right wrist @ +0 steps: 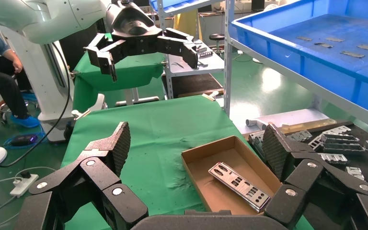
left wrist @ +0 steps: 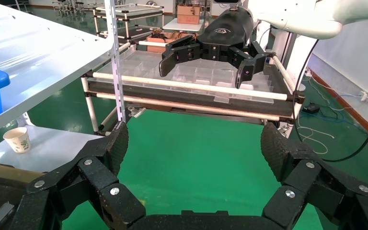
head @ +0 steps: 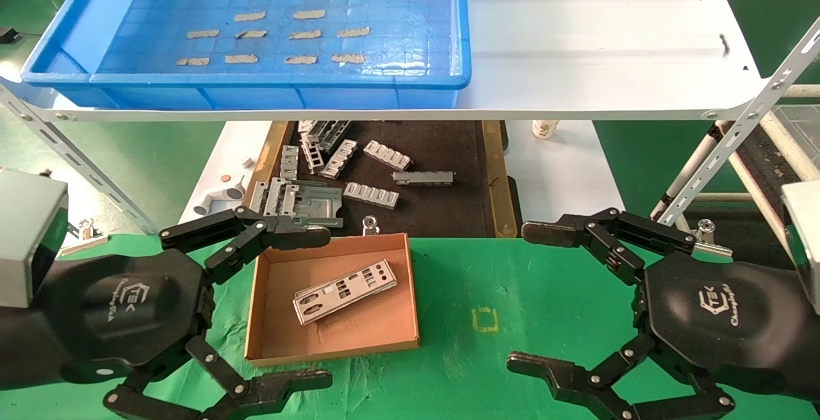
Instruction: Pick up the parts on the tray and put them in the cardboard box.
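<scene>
Silver plate [head: 344, 290] in cardboard box [head: 272, 317]: thin, stiff, likely light, best pinched edgewise; left gripper [head: 307, 308] and right gripper [head: 535, 298] both gape empty.

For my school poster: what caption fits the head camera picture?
Thin silver metal plate lies in small brown cardboard box, both grippers open.

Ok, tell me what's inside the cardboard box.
The cardboard box holds thin silver parts with punched cut-outs, lying flat and diagonal on its floor. They look stacked, so how many cannot be told. The rest of the floor is bare.
</scene>
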